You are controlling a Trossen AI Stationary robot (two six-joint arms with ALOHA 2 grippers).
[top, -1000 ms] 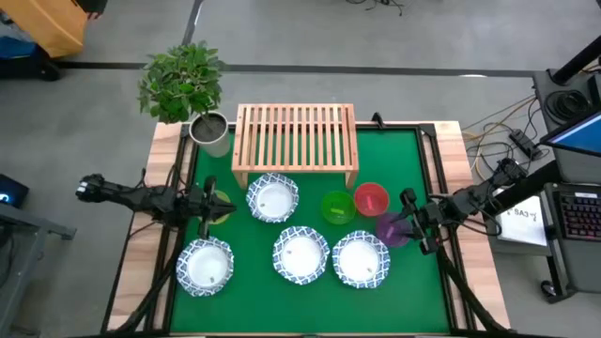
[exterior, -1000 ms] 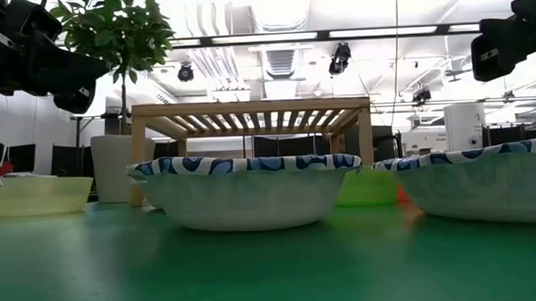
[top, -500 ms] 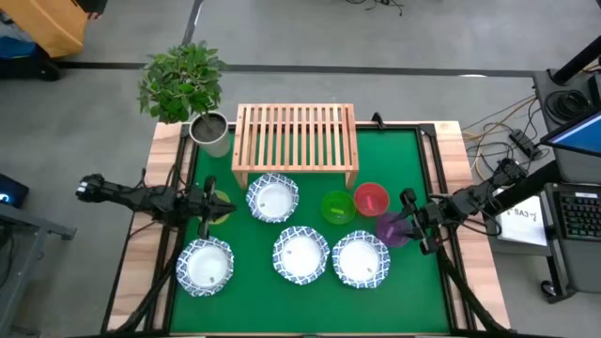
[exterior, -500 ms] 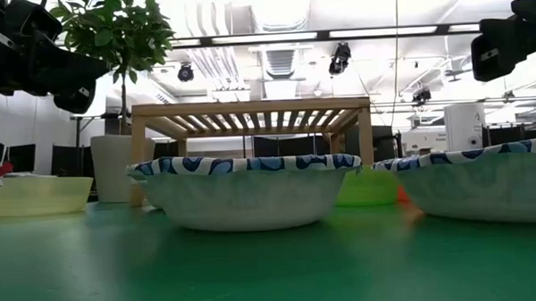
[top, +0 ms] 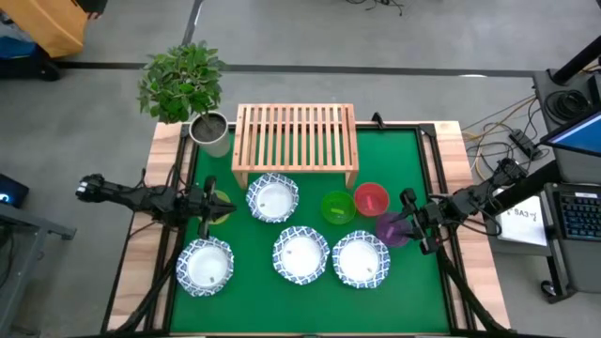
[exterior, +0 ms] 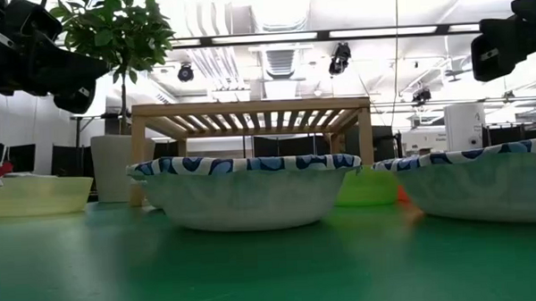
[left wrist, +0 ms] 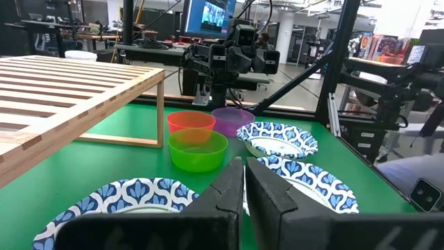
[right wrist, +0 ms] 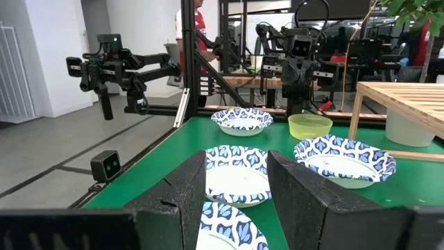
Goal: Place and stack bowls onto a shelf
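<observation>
Nothing moved since a second ago, you kept left gripper [top: 208,200] over the yellow bowl [top: 222,207], fingers nearly closed, right gripper [top: 409,223] by the purple bowl [top: 391,228], fingers apart, shelf [top: 295,141] bare, no legible writing.

This is looking like a robotics lab in a large open hall. A green-covered worktop [top: 376,282] is sitting inside a black metal frame [top: 439,178] on a bare grey concrete floor [top: 394,38]. Beside it, cables [top: 488,127] are trailing across the floor toward a side stand that is carrying a keyboard [top: 575,211] and a lit screen [top: 573,131]. In the low view, rows of ceiling strip lights [exterior: 273,36] and exposed ducting [exterior: 207,68] are running overhead. The wrist views are showing more black rigs and another robot arm [right wrist: 118,66] on a neighbouring station, a monitor [left wrist: 211,15] glowing behind, and a person [right wrist: 191,31] standing among the equipment.
</observation>
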